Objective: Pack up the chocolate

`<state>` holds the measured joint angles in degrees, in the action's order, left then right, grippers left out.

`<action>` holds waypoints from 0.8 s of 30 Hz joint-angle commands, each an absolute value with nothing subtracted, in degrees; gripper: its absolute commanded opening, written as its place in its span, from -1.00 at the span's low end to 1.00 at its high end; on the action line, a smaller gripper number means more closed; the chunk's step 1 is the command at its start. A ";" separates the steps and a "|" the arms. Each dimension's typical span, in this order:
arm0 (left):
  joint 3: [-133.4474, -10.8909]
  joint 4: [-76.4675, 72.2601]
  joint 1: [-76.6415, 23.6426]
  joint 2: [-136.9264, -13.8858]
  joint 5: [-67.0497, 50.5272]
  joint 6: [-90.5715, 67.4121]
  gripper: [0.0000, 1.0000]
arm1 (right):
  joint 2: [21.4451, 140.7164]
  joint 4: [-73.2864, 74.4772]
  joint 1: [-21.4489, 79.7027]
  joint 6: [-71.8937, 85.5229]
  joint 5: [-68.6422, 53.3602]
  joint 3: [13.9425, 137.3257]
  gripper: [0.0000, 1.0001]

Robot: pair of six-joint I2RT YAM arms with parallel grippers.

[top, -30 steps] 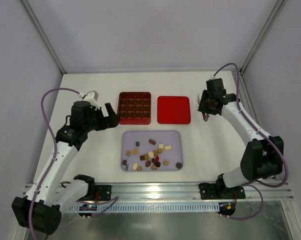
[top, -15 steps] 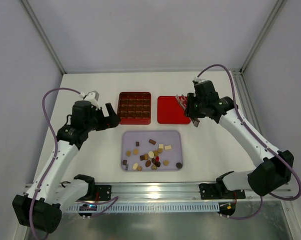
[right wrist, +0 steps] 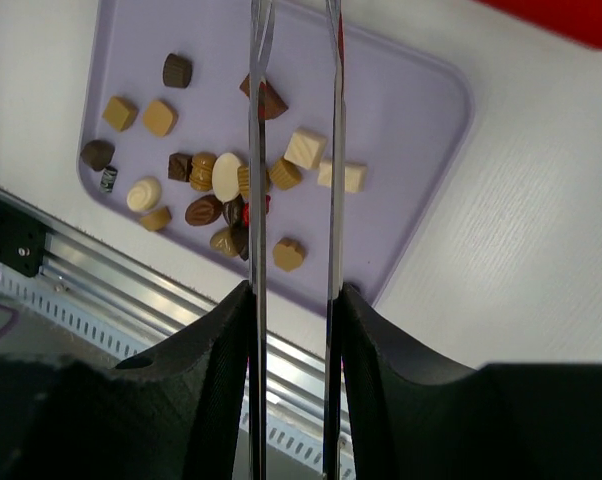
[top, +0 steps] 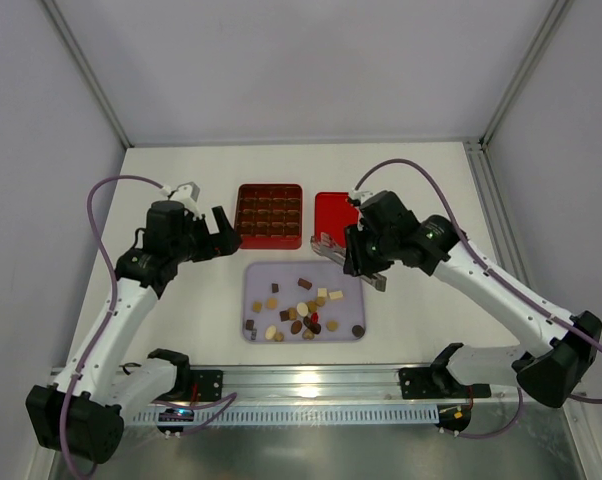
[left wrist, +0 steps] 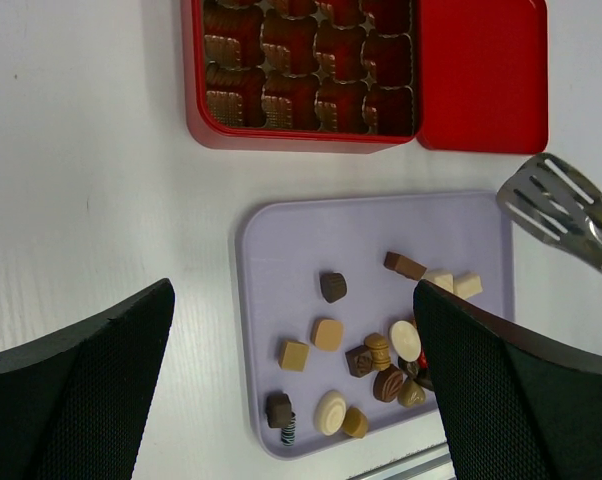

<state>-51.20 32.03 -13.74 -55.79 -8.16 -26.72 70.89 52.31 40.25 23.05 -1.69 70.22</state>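
Observation:
The chocolate (top: 301,310) lies as several small brown, tan and cream pieces scattered on a pale lilac tray (top: 261,275); it also shows in the left wrist view (left wrist: 328,333) and the right wrist view (right wrist: 226,175). My right gripper (top: 366,258) is shut on metal tongs (top: 326,243), whose two thin arms (right wrist: 258,150) reach out over the tray's upper right part. The tongs' tips (left wrist: 566,210) hover just past the tray's far edge, holding nothing. My left gripper (top: 219,232) hangs open and empty over the table, left of the red box.
A red box (top: 270,215) with a grid of compartments stands behind the tray, its red lid (top: 333,205) lying flat to its right. The aluminium rail (top: 311,380) runs along the near table edge.
My right arm has swung left and nearer with the tongs, from beyond the lid's right side to over the tray's upper right. The left arm has not moved.

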 commanded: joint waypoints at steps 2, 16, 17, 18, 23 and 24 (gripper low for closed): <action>-53.00 32.08 -13.62 -55.90 -8.00 -26.19 0.99 | 71.80 54.49 43.68 21.19 -4.13 71.45 -0.18; -52.91 32.52 -13.62 -55.81 -7.21 -26.02 1.00 | 78.48 55.81 48.87 16.08 -4.48 73.83 -0.17; -52.91 32.35 -13.62 -55.90 -7.21 -26.10 0.99 | 78.66 55.72 49.04 15.82 -4.57 73.83 -0.17; -52.91 32.43 -13.62 -55.81 -7.29 -26.02 0.99 | 78.84 55.72 49.30 15.73 -4.57 73.83 -0.17; -53.00 32.43 -13.62 -55.99 -7.21 -26.02 0.99 | 80.33 55.99 50.01 15.03 -4.31 73.65 -0.17; -52.91 32.43 -13.62 -55.99 -7.29 -26.10 0.99 | 80.51 55.99 50.18 14.86 -3.96 73.65 -0.17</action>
<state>-51.20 32.51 -13.74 -56.05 -7.94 -26.72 79.94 55.86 49.52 16.34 -3.86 71.16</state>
